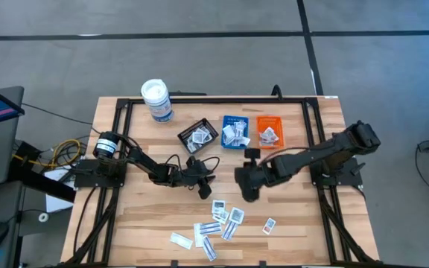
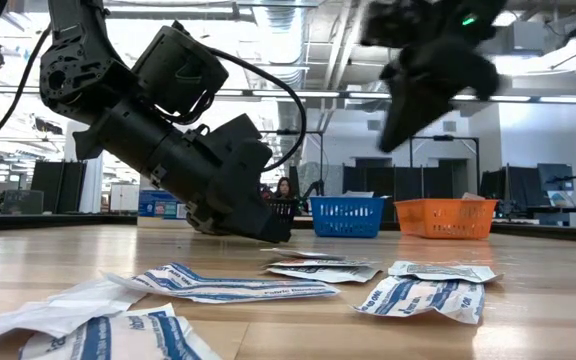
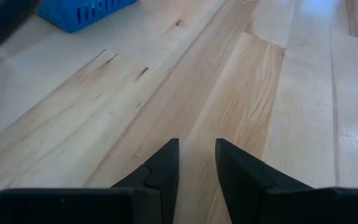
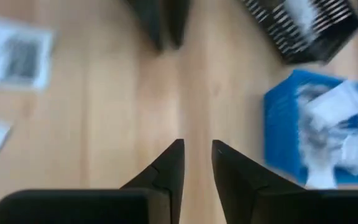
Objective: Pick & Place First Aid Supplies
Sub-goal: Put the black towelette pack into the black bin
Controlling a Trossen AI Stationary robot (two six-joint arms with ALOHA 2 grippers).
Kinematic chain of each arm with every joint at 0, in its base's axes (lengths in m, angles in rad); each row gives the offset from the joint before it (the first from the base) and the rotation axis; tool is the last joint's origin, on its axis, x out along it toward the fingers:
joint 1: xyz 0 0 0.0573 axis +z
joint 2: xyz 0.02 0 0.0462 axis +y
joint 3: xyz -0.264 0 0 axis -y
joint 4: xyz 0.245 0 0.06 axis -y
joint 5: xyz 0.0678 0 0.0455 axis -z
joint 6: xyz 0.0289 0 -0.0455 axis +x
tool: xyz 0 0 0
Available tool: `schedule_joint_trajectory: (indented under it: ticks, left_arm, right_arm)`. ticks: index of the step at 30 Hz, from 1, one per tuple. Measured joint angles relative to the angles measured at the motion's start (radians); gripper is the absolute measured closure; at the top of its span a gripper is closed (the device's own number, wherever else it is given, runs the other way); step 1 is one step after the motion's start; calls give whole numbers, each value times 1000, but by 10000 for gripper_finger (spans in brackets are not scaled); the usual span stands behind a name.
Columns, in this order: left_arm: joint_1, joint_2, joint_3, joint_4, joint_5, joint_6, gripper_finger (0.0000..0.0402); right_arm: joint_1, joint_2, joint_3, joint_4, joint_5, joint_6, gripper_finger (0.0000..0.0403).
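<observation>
The right tool hangs mid-table, fingers slightly spread, pinching nothing. The left tool sits just beside it, also parted and empty. White packets lie scattered near the table's front edge. Behind the tools stand black, blue and orange trays, holding more packets; the low view hides their contents.

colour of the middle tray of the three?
Blue, with white packets inside; clearest in the high view.
</observation>
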Motion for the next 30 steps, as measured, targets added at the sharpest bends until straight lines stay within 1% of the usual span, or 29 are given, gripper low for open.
schedule_joint_trajectory:
  ticks: [1,3,5,6,8,11,14,16,18,20,23,25,27,30]
  left_arm:
    - [0,0,0,0,4,0,298]
    - [1,0,0,2,22,0,298]
    - [1,0,0,3,34,0,298]
    - [0,0,0,3,36,0,298]
    - [0,0,0,5,39,0,298]
    - [0,0,0,6,41,0,298]
    - [-1,0,0,7,44,-1,298]
    - [-1,0,0,7,46,-1,298]
    - [-1,0,0,9,46,-1,298]
    - [-1,0,0,10,47,-1,298]
    - [-1,0,0,10,47,0,298]
    - [-2,0,0,10,47,0,298]
    - [-2,0,0,10,47,0,298]
    - [-2,0,0,10,47,1,298]
  right_arm:
    - [17,-7,1,-37,-21,9,328]
    - [41,-27,-8,-90,-96,28,329]
    - [52,-58,-38,-89,-164,64,329]
    - [59,-76,-58,-62,-175,87,329]
    - [76,-110,-114,24,-175,119,329]
    - [112,-124,-223,213,-195,167,329]
    - [158,-108,-314,452,-251,235,329]
    - [189,-78,-351,565,-283,289,329]
    - [222,-44,-364,625,-283,337,329]
    - [251,-7,-361,696,-280,349,329]
    - [284,82,-362,799,-276,310,329]
    - [297,140,-363,872,-253,294,329]
    - [298,176,-363,902,-226,296,329]
    - [292,201,-363,892,-186,296,329]
